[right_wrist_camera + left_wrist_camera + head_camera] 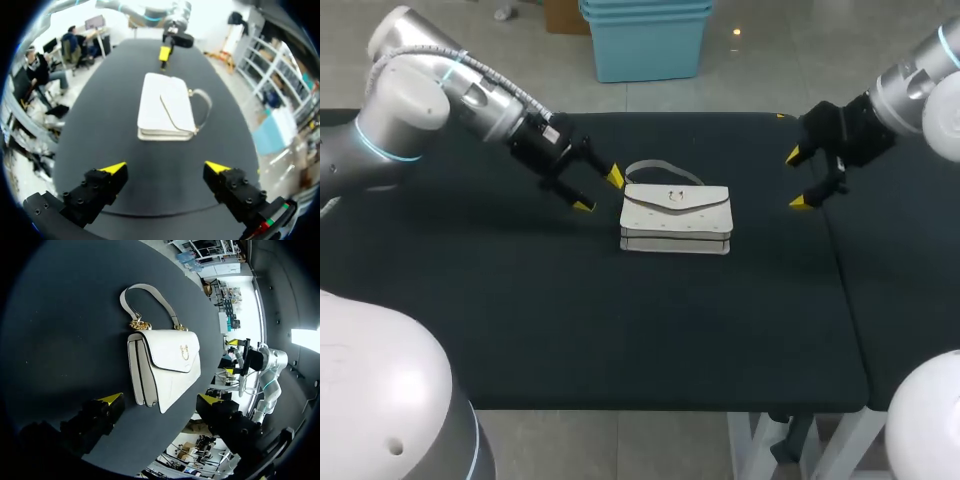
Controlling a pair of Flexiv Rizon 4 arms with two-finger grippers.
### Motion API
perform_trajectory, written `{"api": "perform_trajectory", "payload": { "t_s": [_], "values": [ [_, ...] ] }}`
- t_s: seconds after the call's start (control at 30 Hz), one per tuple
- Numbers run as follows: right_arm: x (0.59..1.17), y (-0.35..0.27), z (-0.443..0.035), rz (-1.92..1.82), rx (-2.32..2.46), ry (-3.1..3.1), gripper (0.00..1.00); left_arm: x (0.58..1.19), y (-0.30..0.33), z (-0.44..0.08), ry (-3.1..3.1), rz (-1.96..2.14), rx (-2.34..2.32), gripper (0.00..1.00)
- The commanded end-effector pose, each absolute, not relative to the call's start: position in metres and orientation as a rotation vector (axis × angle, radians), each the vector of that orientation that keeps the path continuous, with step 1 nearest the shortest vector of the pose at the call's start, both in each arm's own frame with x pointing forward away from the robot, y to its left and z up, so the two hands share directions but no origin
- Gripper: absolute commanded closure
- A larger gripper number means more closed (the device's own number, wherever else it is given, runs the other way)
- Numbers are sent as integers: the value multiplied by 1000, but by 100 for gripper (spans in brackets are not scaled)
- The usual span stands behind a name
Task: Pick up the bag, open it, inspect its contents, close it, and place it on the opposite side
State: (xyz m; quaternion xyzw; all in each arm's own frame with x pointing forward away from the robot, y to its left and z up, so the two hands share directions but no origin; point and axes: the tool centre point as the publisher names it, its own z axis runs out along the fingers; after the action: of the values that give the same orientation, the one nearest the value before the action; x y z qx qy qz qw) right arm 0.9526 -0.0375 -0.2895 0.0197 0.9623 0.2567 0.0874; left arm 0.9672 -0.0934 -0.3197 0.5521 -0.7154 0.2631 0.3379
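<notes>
We see the bag (676,218) lying flat on the table (520,320), about midway between left and right and a little toward the far side. It is white, with its flap facing up and shut. A small gold clasp (674,197) sits on the middle of the flap. Its handle (665,168) lies on the table on the far side of the bag, fixed to the body by gold links. The layered bottom edge of the bag faces the near side.

Our left gripper (598,191) hangs just left of the bag's far left corner. Its fingers are spread wide and hold nothing. In the left wrist view the bag lies just ahead of the two yellow tips, its nearest corner reaching in between them, and neither tip touches it.

Our right gripper (797,180) is well to the right of the bag, over the table's far right part near the right edge. Its fingers are also spread apart and empty. In the right wrist view the bag lies well ahead of its tips, with bare table between.
</notes>
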Motion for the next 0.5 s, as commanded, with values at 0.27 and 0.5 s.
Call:
{"api": "perform_trajectory", "payload": {
  "t_s": [0.27,0.5],
  "values": [
    [941,-10,-271,507,46,2807,0,968,-72,-274,-2093,610,1421,0],
    [932,10,-263,428,18,2710,0,967,-64,-252,-2240,532,1365,0]
  ]
}}
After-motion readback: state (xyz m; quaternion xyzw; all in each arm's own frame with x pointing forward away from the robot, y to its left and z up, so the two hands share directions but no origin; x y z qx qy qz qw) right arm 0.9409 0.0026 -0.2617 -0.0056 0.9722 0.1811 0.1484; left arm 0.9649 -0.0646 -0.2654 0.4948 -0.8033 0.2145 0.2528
